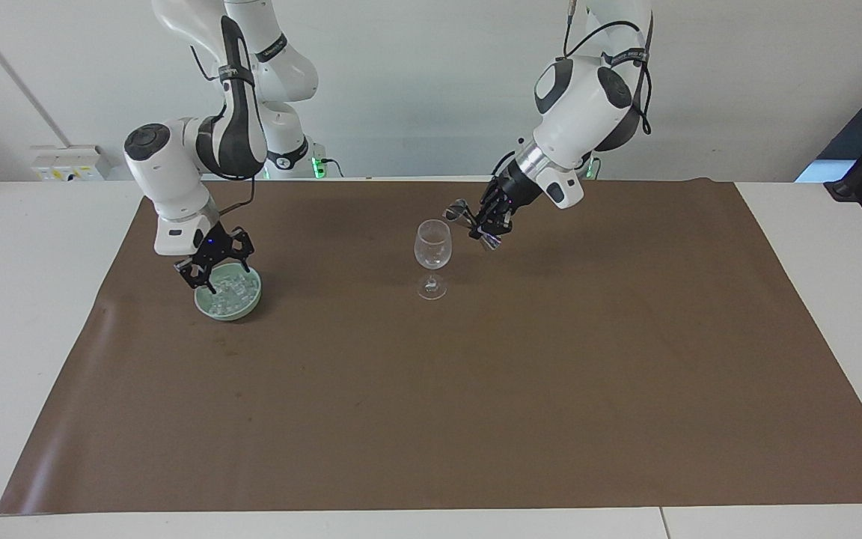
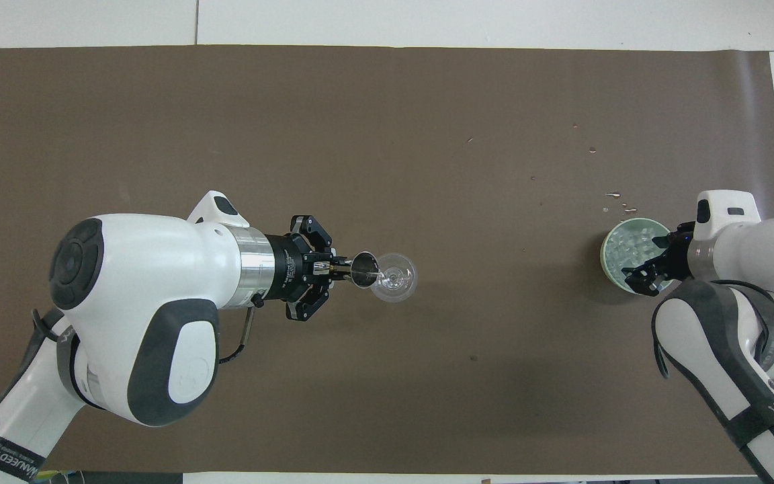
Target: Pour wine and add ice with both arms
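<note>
A small steel measuring cup point(image 2: 363, 269) is gripped by the left gripper point(image 2: 341, 268) and tilted over the clear stemmed wine glass point(image 1: 432, 247); the right gripper point(image 1: 210, 278) is lowered over the pale green bowl point(image 1: 245, 305) of clear ice cubes point(image 1: 235, 287), and its jaws are parted, though whether they are closing cannot be told.

right end effector point(image 1: 212, 278) — fingertips above the ice point(image 2: 632, 243) | bowl point(image 2: 612, 269) partly covered — jaws parted
</note>
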You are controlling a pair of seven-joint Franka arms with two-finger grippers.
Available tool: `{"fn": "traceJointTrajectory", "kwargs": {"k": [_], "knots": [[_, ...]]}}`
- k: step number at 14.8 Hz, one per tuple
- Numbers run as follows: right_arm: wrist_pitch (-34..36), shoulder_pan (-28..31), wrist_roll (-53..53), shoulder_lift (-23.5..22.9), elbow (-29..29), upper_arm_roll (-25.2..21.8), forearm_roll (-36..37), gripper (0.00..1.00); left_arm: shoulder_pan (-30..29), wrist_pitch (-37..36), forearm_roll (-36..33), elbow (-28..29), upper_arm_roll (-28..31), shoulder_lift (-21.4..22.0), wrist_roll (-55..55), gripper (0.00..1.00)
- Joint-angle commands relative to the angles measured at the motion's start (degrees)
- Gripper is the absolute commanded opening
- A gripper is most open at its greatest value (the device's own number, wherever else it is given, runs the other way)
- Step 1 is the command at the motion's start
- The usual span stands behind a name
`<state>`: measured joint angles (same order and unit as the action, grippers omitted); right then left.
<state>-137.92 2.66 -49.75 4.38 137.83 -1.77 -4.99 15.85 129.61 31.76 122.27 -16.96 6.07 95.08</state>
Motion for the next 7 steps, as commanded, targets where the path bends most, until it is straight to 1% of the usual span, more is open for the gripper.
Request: {"fn": "traceJointTrajectory", "kwargs": {"k": [1,4,6,7], "knots": [[-1.48,1.12,-2.45,-1.12,0.69,0.28,-4.31,0.73,2.52,2.49,-7.03,-1.76,0.44,-1.32,4.58,0.0],[-1.65,0.86,-2.63,-1.48,0.77,0.28,-4.86,0.73,3.75,2.49,-12.4,-2.38,0.44,-1.5,6.34,0.0],[-1.74,1.03,-4.46,-1.48,0.77,0.28,-4.86,0.69,4.89,2.41,-15.22,-2.38,0.52,-1.5,6.96,0.0],[-1.74,1.21,-5.08,-1.48,0.95,0.19,-4.86,0.69,4.89,2.41,-16.97,-2.38,0.44,-1.5,7.05,0.0]]}}
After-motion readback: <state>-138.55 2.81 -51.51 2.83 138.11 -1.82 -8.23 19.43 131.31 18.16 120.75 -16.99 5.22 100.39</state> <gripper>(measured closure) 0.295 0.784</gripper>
